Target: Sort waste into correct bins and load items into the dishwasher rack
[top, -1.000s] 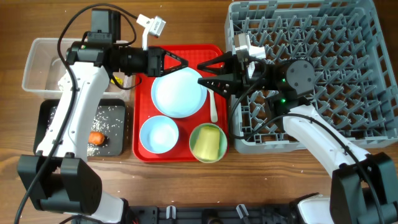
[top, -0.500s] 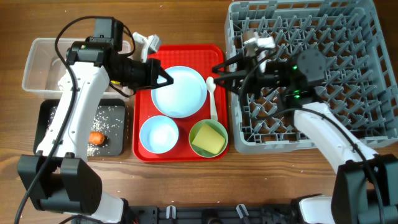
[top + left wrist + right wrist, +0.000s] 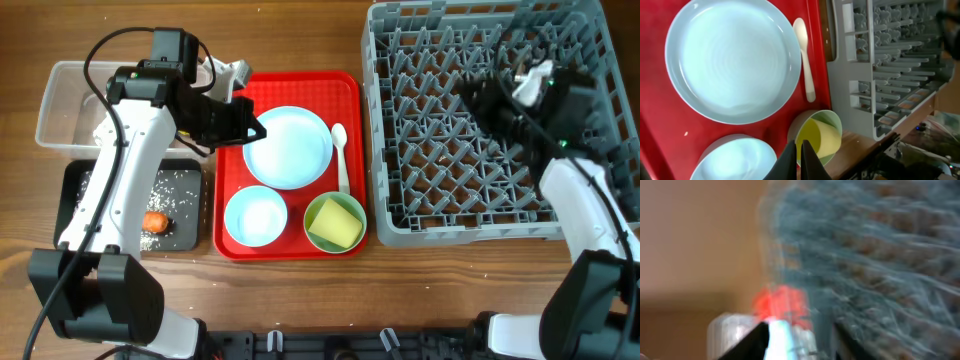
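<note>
On the red serving tray lie the pale blue plate (image 3: 288, 148), the light blue bowl (image 3: 255, 215), the white spoon (image 3: 340, 155) and the pale green bowl (image 3: 322, 208) with the yellow cup (image 3: 337, 229) lying in it. My left gripper (image 3: 260, 130) is shut and empty at the plate's left edge. In the left wrist view its tips (image 3: 801, 149) hang between the blue bowl (image 3: 735, 160) and the yellow cup (image 3: 820, 137). My right gripper (image 3: 480, 98) is open and empty above the grey dishwasher rack (image 3: 480, 215). The right wrist view is blurred.
The clear tub (image 3: 65, 100) stands at the far left. The black tray (image 3: 185, 235) in front of it holds the orange carrot (image 3: 154, 221) and rice grains (image 3: 170, 185). The red serving tray (image 3: 228, 150) sits between the bins and the rack.
My right arm has swung right, from the serving tray's edge to above the rack. My left gripper has stayed shut and drawn back to the plate's left edge.
</note>
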`<state>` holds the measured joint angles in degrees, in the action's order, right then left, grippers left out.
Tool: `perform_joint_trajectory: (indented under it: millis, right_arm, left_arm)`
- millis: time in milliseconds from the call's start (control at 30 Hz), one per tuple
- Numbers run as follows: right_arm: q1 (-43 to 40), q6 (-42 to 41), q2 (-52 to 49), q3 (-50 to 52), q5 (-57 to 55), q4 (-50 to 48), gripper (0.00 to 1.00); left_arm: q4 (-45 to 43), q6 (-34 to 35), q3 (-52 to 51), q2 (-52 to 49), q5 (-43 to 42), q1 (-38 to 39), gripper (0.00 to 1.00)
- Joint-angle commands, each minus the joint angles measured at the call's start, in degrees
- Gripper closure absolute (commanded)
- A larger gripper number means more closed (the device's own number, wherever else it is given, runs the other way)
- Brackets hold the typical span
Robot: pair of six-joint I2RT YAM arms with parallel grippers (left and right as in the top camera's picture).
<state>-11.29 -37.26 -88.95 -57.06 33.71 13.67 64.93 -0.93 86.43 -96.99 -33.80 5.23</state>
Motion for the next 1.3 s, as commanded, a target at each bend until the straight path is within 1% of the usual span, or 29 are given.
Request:
perform_joint_trajectory:
  millis: [0,33,67,100,133,167,233,267,300,367,400,433,467,533,567,600,667,700,767,800,867,900,967,1033,1100,1133,1167,1200,1267]
  right_arm:
    - [1.7,19.8,1.0,-13.0,-19.2,15.5,0.50]
    - [2.3,23.0,1.6,-18.9,-20.3,23.4,0.49]
    - [2.8,24.2,2.1,-22.8,-21.0,28.2,0.48]
    - [3.6,25.3,3.1,-28.7,-23.1,35.4,0.47]
    - [4.0,25.6,3.5,-31.6,-24.4,38.9,0.46]
    - [4.5,25.7,4.1,-34.9,-25.6,43.0,0.43]
    - [5.5,27.3,5.5,-39.7,-25.7,49.7,0.33]
    - [6.2,27.3,6.8,-40.3,-24.9,52.2,0.07]
    - [6.5,28.0,7.9,-40.0,-21.4,53.7,0.00]
    - [6.6,28.7,8.0,-40.0,-15.1,57.0,0.00]
    - [6.6,28.6,7.8,-39.9,-15.3,59.4,0.00]
    - [6.6,28.1,7.8,-39.7,-16.1,60.9,0.15]
    - [6.6,28.2,7.8,-39.2,-16.5,61.7,0.34]
    - [6.7,28.1,7.8,-37.5,-16.1,62.7,0.66]
    - [6.9,28.1,7.8,-36.3,-15.2,62.9,0.71]
    - [7.1,28.2,7.8,-35.4,-14.7,63.3,0.71]
    - [8.4,28.3,7.8,-32.4,-14.7,63.6,0.67]
    - [9.4,28.3,7.8,-30.9,-14.7,63.5,0.66]
    - [10.9,28.4,7.8,-29.0,-14.8,62.7,0.65]
    - [11.5,28.5,7.8,-28.6,-14.8,62.4,0.64]
    - [12.5,28.5,7.8,-28.2,-14.8,61.5,0.63]
    - [12.7,28.5,7.8,-28.1,-14.8,61.2,0.62]
    - [12.9,28.3,7.8,-28.0,-14.7,60.7,0.61]
    - [12.9,28.3,7.8,-28.0,-14.8,60.7,0.61]
    - [12.9,28.3,7.8,-28.0,-14.8,60.7,0.60]
    - [12.9,28.3,7.8,-28.0,-14.8,60.7,0.60]
    - [12.9,28.3,7.8,-28.0,-14.8,60.8,0.60]
    - [12.9,28.3,7.8,-28.0,-14.8,60.7,0.60]
    - [12.9,28.3,7.8,-28.0,-14.8,60.7,0.60]
  left_arm:
    - [-0.4,0.5,0.6,-0.5,3.1,-0.1,0.96]
    - [-1.1,1.7,0.6,-0.5,3.3,-0.1,0.96]
    - [-1.9,2.9,0.6,-0.5,3.3,-0.1,0.96]
    - [-3.2,5.1,0.6,-0.5,3.8,-0.1,0.96]
    - [-4.1,7.4,0.6,-0.5,4.1,-0.1,0.96]
    - [-4.8,9.4,0.6,-0.5,4.3,0.0,0.96]
    - [-6.2,13.5,0.6,-0.5,5.4,0.9,0.96]
    - [-6.7,15.1,0.6,-0.5,7.1,1.9,0.96]
    - [-6.9,15.8,0.6,-0.5,10.3,3.6,0.96]
    - [-6.9,16.2,0.6,-0.5,15.9,6.9,0.96]
    - [-6.9,16.2,0.6,-0.5,16.5,8.5,0.96]
    - [-6.9,16.4,0.6,-0.5,16.5,9.5,0.96]
    - [-6.9,16.5,0.6,-0.5,16.3,10.8,0.96]
    - [-6.7,16.4,0.6,-0.5,16.3,12.7,0.94]
    - [-6.6,16.4,0.3,-0.5,16.3,13.4,0.89]
    - [-6.6,16.3,0.0,-0.5,16.3,13.8,0.86]
    - [-6.2,16.4,-1.4,-0.6,16.1,14.3,0.85]
    - [-5.6,16.4,-2.3,-0.6,15.2,14.5,0.84]
    - [-4.2,15.5,-4.8,-0.6,12.1,14.5,0.77]
    - [-3.8,14.4,-5.7,-0.6,10.3,14.5,0.76]
    - [-4.1,12.0,-8.3,-0.6,4.8,14.5,0.76]
    - [-4.3,9.7,-9.5,-0.6,1.2,14.5,0.77]
    - [-4.3,5.4,-11.4,-0.6,-3.4,14.5,0.78]
    - [-4.3,3.0,-14.1,-0.6,-4.3,14.5,0.76]
    - [-4.8,2.6,-16.5,-0.6,-4.3,14.5,0.76]
    - [-5.2,2.6,-17.4,-0.6,-4.4,14.5,0.79]
    - [-6.1,2.6,-18.7,-0.6,-4.7,14.5,0.84]
    - [-7.4,2.6,-20.1,-0.6,-5.3,14.5,0.86]
    - [-10.1,2.6,-22.5,-0.6,-7.1,14.5,0.85]
